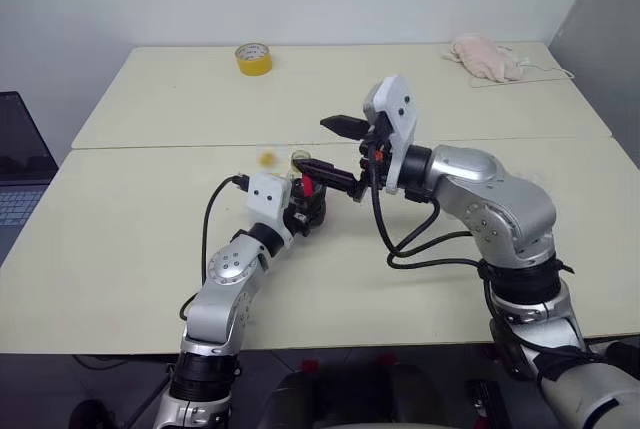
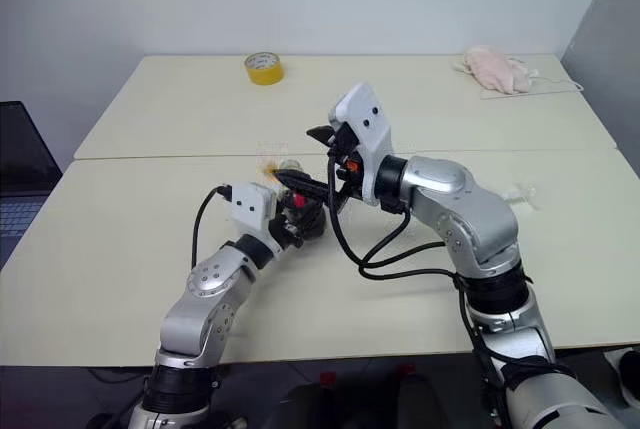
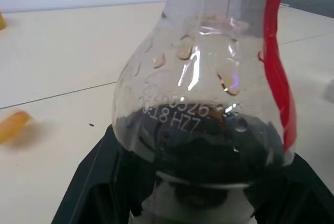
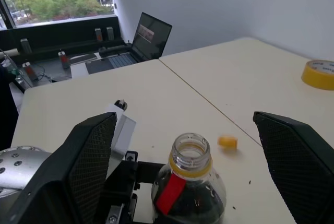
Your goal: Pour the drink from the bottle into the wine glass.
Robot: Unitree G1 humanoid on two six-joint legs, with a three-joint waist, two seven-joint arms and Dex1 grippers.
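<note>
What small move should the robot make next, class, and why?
Probably draw the right gripper away from the bottle. Its jaws stand open and empty above the uncapped mouth, the yellow cap lies on the table, and the left gripper is shut on the bottle, ready to pour.

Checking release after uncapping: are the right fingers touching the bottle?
Apart. In the right wrist view the right gripper is wide open, its fingers either side of the open-necked bottle with table visible between each finger and the bottle.
</note>
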